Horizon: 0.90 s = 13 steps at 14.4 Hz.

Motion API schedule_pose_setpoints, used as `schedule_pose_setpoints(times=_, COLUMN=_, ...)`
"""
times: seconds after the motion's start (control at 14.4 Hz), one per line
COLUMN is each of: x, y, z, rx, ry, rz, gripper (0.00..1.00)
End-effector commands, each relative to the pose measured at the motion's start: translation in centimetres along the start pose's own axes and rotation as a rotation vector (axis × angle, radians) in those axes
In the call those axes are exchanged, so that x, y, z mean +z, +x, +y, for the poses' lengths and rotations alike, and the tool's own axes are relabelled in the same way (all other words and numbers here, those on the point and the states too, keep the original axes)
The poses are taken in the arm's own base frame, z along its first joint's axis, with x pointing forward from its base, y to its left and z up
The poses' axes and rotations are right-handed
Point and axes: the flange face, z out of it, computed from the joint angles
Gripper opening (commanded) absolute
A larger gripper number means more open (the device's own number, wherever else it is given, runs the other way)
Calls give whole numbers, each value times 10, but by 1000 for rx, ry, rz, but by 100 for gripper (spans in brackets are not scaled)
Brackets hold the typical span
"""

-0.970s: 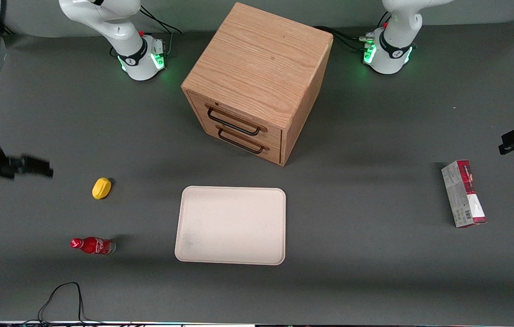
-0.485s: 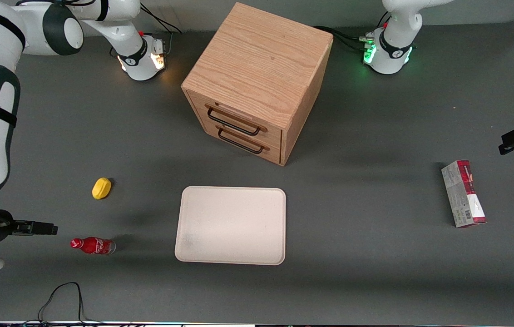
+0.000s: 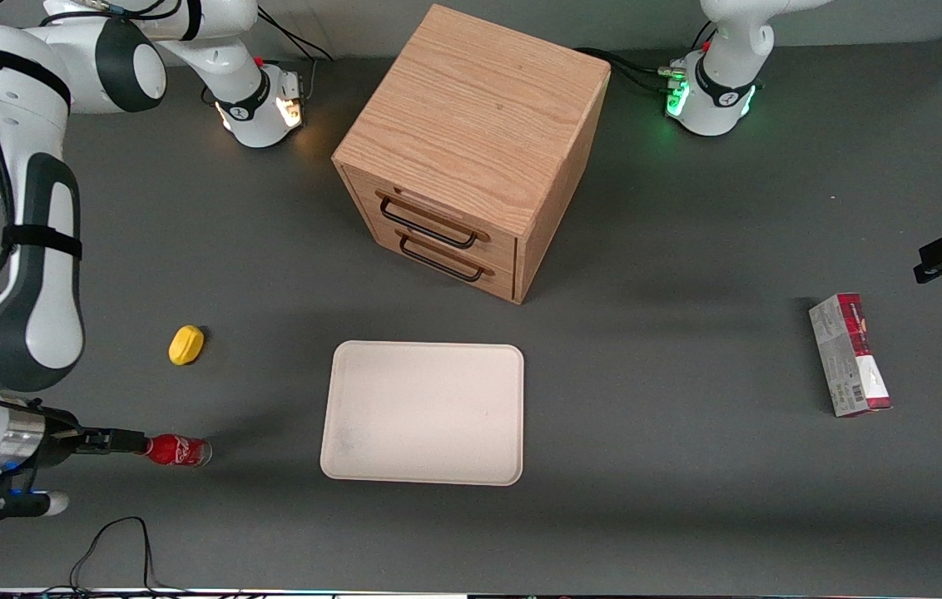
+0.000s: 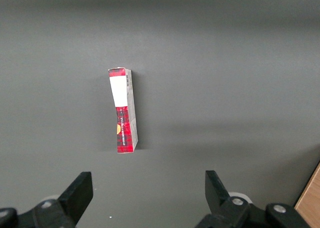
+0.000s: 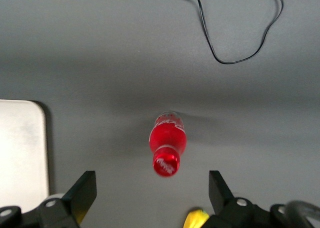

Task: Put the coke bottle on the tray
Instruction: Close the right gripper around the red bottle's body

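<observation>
Coke bottle (image 3: 176, 450) standing upright on the grey table (image 3: 646, 516), cap pointing up, clear base down; well apart from the tray, nearer the front camera than the yellow object (image 3: 185, 344). Probably light, stiff and smooth; round, so likely to roll or slip if pinched off-centre; best taken across the red body just below the neck, not on the narrow cap. Gripper (image 5: 152, 198) above the cap end, fingers (image 5: 82, 193) spread wide with the bottle (image 5: 167, 143) framed between them, nothing held. Wooden drawer cabinet (image 3: 471, 150) farther from the front camera than the tray; red-and-grey carton (image 3: 849, 355) toward the parked arm's end; black cable (image 3: 117, 545) near the table's front edge.
</observation>
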Motion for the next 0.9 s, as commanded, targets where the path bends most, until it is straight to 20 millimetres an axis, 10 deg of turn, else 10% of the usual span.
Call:
schedule_pose_setpoints(times=0.0, x=26, y=-4, z=4, rx=-34, ry=-50, rz=-14, gripper=99)
schedule_pose_setpoints(times=0.55, x=55, y=-7, z=0, rx=-67, ry=-56, rz=-15, gripper=93)
schedule_pose_setpoints(times=0.83, x=56, y=-8, z=0, rx=-82, ry=-59, rz=-17, gripper=57)
